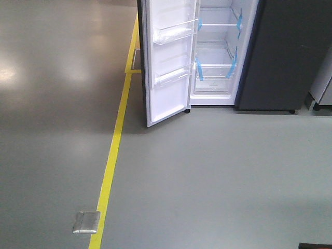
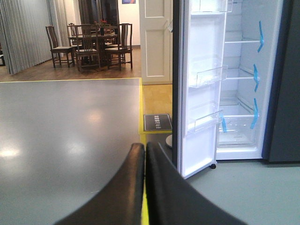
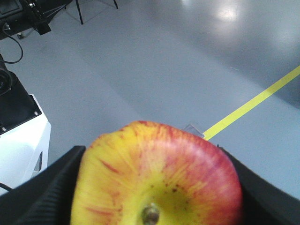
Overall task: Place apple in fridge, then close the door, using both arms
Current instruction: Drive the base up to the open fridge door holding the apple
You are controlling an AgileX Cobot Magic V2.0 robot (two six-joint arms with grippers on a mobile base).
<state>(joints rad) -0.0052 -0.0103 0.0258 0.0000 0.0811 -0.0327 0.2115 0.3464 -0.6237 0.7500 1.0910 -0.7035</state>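
- The right hand (image 3: 157, 201) is clamped on the apple (image 3: 154, 164). A black finger (image 3: 44, 187) presses each side, and the stem end faces the wrist camera.
- By its look, the apple is firm, fairly light and smooth-skinned, so probably a little slippery. A hard squeeze would likely bruise it. Holding it across its widest part, as here, seems the right grip.
- The left hand (image 2: 145, 178) is closed, its fingers touching with nothing between them.
- Ahead, well apart from both hands, stands the fridge (image 1: 220, 57), white inside, its shelves (image 1: 215, 66) marked with blue tape (image 1: 198, 69).
- Its door (image 1: 168, 98) is swung wide open to the left, over a grey floor (image 1: 218, 171) with a yellow line (image 1: 111, 155).
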